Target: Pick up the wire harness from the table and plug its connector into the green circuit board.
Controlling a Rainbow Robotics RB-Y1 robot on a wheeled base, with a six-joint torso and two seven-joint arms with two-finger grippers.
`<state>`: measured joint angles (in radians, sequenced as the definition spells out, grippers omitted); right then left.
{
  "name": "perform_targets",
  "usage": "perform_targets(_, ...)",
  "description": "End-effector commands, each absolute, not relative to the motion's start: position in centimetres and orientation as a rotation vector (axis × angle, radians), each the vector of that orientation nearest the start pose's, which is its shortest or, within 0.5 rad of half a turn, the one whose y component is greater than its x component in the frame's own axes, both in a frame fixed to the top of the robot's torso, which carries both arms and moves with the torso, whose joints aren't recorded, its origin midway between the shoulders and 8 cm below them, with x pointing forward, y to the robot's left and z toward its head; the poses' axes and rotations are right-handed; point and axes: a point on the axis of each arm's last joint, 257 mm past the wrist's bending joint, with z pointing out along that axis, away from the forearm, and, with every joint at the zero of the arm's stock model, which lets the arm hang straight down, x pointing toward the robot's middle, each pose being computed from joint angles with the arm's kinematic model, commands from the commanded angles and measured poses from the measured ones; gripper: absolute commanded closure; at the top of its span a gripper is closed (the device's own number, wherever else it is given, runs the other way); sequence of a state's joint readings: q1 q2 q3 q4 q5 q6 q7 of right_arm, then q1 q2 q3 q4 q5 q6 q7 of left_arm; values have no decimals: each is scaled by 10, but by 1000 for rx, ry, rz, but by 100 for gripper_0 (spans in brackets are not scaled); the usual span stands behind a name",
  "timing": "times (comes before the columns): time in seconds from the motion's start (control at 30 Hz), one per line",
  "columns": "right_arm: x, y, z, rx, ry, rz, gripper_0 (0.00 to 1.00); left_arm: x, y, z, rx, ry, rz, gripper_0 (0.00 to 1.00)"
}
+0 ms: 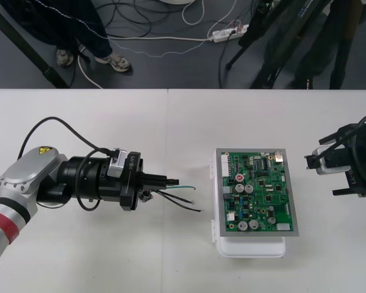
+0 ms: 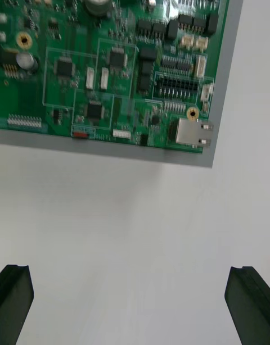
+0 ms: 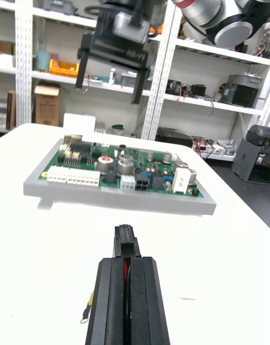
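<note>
Left tool (image 1: 169,180) is lying level over the bench (image 1: 110,256), fingers (image 3: 112,300) pressed together and gripping the harness (image 1: 178,200) by its black plug (image 3: 126,245), which is poking out past the fingertips and pointing at the board. Loose wires (image 1: 189,188) are trailing out under the tool. Green circuit board (image 1: 256,192) is sitting flat on its white base (image 1: 250,247), apart from the plug with bare bench between them. Right tool (image 1: 326,177) is hovering just beyond the board's far side, fingers (image 2: 14,300) standing wide apart and holding nothing.
</note>
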<state>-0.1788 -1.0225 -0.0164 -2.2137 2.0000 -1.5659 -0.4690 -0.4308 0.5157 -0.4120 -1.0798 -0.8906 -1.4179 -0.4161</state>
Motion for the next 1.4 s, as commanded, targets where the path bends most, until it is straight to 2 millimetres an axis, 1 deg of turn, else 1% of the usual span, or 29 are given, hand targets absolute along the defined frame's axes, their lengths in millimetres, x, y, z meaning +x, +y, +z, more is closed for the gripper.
perform_targets(0.03,378,-287,-191,-2057,1783,-303,0,362,21,-190,1409,861,-1079,100)
perform_targets(0.2,375,-284,-205,-2081,1793,-305,0,360,14,-190,1409,848,-1080,100)
perform_targets(0.37,372,-286,-223,-2107,1824,-317,0,356,9,-199,1421,869,-1095,100)
perform_targets(0.43,370,-286,-231,-2101,1851,-288,0,354,6,-203,1426,882,-1099,100)
perform_targets(0.53,370,-282,-238,-2086,1866,-257,0,355,2,-207,1429,893,-1091,100)
perform_targets(0.73,371,-276,-247,-2081,1873,-265,0,359,-7,-212,1435,912,-1074,100)
perform_targets(0.87,376,-272,-248,-2051,1881,-280,0,363,-12,-214,1446,923,-1056,100)
perform_targets(1.03,379,-267,-251,-2025,1892,-286,0,369,-16,-209,1449,915,-1038,100)
perform_targets(1.17,382,-262,-256,-1996,1911,-298,0,368,-21,-212,1466,917,-1036,100)
perform_targets(1.27,382,-258,-260,-1982,1923,-291,0,368,-24,-211,1463,911,-1036,100)
perform_targets(1.4,383,-255,-260,-1967,1931,-291,0,369,-27,-211,1464,911,-1032,100)
